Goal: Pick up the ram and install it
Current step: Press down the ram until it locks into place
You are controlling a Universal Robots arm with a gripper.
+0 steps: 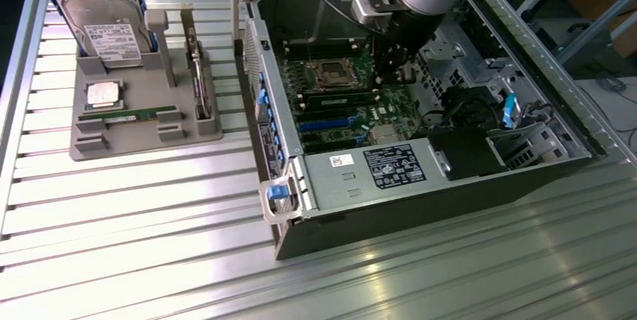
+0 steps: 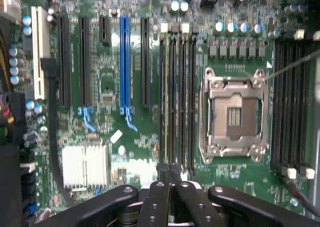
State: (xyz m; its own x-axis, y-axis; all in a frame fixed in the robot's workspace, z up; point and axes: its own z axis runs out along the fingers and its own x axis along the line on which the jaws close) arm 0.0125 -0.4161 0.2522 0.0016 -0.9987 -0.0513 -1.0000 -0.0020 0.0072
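Observation:
A thin green ram stick stands edge-on in one of the black memory slots beside the empty CPU socket. In the exterior view the ram lies in the board just below the socket. My gripper is shut with its fingertips together, just past the near end of those slots. I cannot tell whether they touch the stick. From outside, the gripper reaches down into the open computer case. A second, matching green stick rests in the grey holder tray.
The tray at the exterior view's left also holds a hard drive, a silver CPU chip and an upright card. Inside the case are the power supply, cables, a blue expansion slot and a heatsink.

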